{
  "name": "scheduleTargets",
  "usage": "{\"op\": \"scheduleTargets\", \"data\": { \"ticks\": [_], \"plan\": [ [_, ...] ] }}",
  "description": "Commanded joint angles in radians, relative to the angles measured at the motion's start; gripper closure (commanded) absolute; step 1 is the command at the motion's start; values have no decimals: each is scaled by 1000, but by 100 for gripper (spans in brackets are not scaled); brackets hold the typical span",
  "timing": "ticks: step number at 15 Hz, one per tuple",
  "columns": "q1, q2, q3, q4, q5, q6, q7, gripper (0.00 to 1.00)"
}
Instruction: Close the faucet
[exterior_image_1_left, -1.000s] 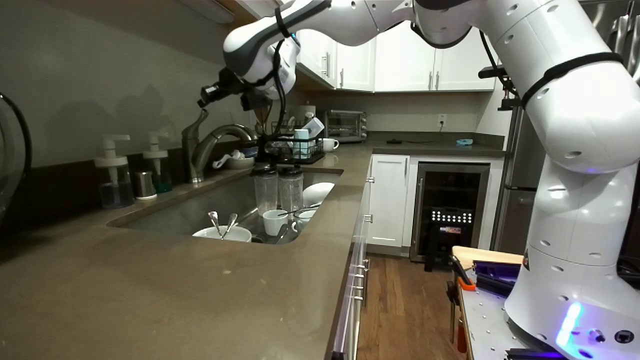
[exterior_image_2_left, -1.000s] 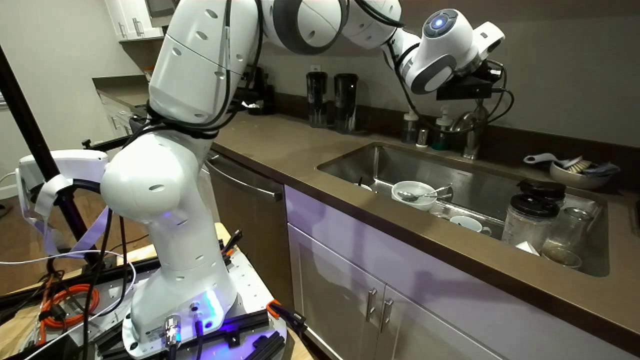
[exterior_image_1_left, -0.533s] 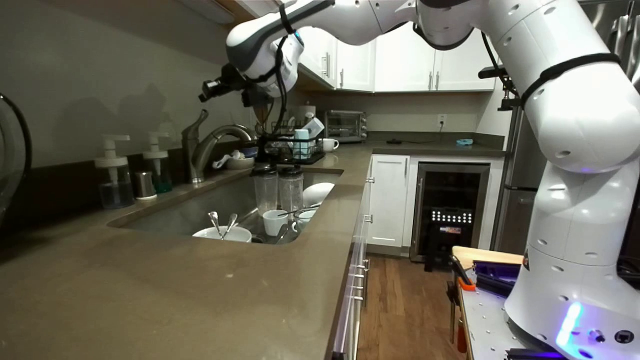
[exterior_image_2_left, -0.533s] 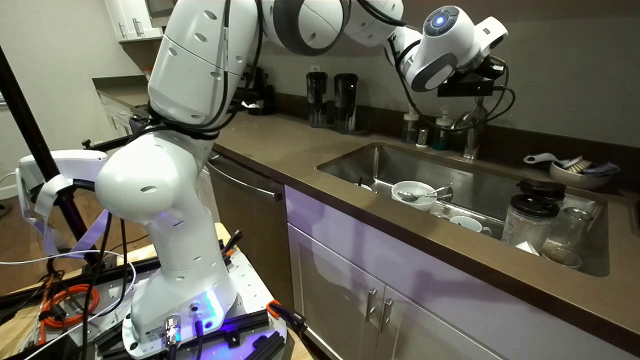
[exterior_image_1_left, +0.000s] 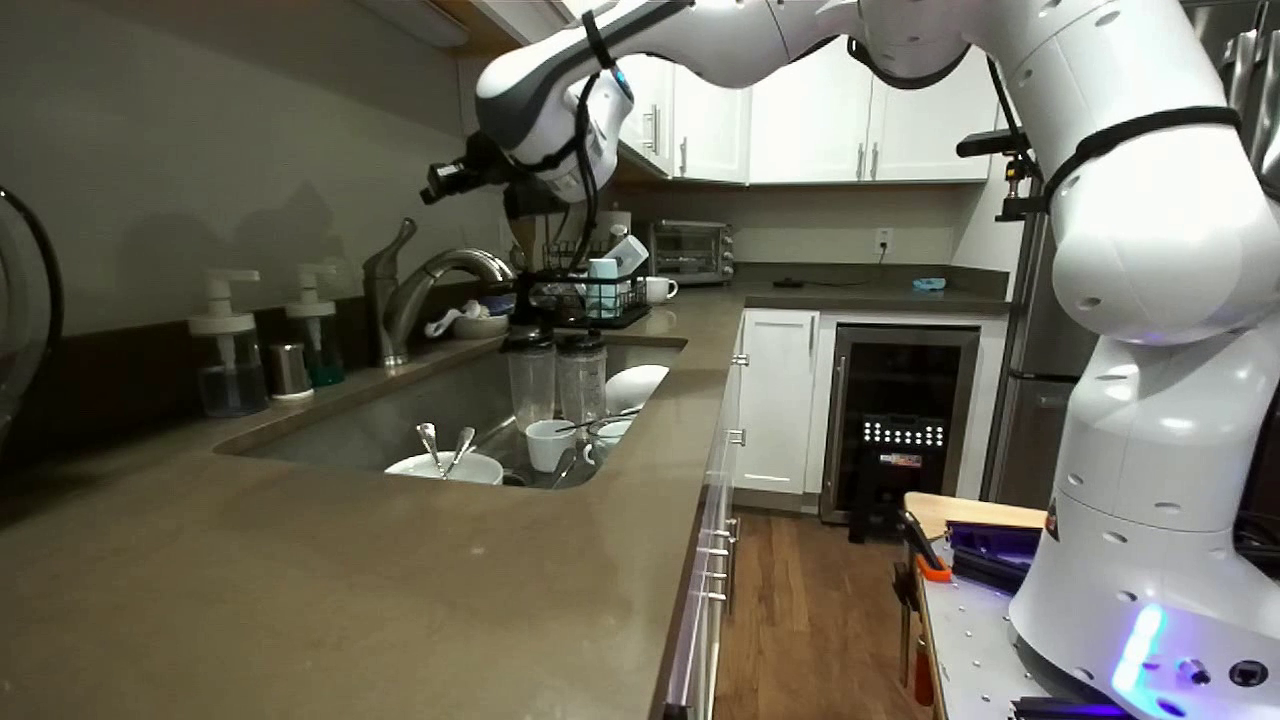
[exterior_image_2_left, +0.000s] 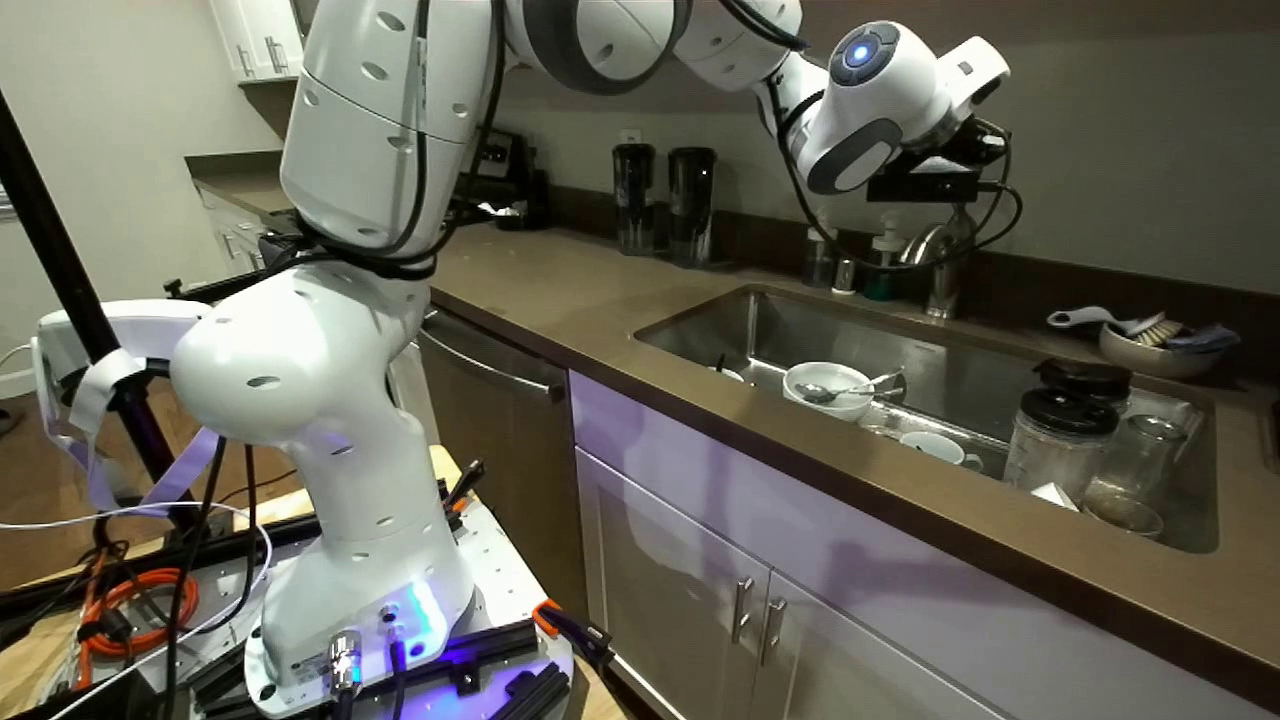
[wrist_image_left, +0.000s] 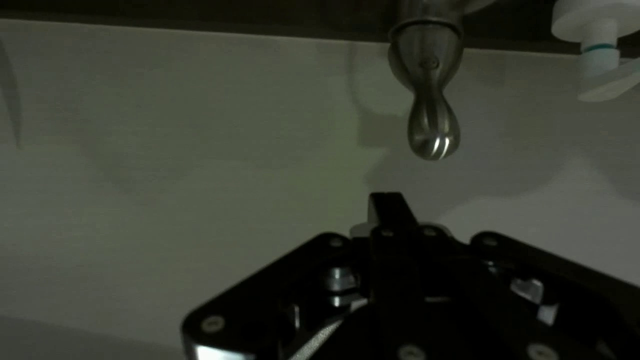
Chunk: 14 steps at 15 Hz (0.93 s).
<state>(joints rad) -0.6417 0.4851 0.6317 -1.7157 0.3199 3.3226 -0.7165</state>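
Note:
The brushed grey metal faucet (exterior_image_1_left: 400, 310) stands behind the sink, its arched spout reaching over the basin. Its handle (exterior_image_1_left: 395, 245) points up. The faucet also shows in an exterior view (exterior_image_2_left: 945, 275), partly hidden by my wrist and cables. In the wrist view the faucet handle (wrist_image_left: 433, 120) hangs from the top, so the picture looks upside down. My gripper (exterior_image_1_left: 428, 196) is above the faucet and to the right of the handle top, apart from it. In the wrist view my gripper's fingertips (wrist_image_left: 385, 195) are together with nothing between them.
Soap dispensers (exterior_image_1_left: 228, 350) stand beside the faucet. The sink (exterior_image_2_left: 800, 310) holds a white bowl (exterior_image_2_left: 828, 390), cups and lidded jars (exterior_image_2_left: 1062, 435). A bowl with brushes (exterior_image_2_left: 1150, 350) and a dish rack (exterior_image_1_left: 640, 300) stand further along. The wall is close behind the faucet.
My gripper has moved right and slightly back from above the faucet handle in an exterior view. The arm has shifted with it. The faucet handle looks unmoved.

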Motion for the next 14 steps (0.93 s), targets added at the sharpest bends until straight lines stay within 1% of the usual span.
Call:
{"op": "scheduleTargets", "data": {
  "ticks": [1, 3, 6, 9, 13, 14],
  "plan": [
    [-100, -89, 78, -148, -1, 52, -4, 99],
    [-150, -124, 114, -202, -2, 50, 2, 99],
    [-209, -193, 144, -279, 6, 26, 7, 99],
    [-277, -253, 188, -334, 4, -4, 9, 99],
    [-371, -333, 268, -375, 15, -73, 15, 99],
    [-398, -356, 291, -379, 21, -120, 13, 99]
  ]
}}
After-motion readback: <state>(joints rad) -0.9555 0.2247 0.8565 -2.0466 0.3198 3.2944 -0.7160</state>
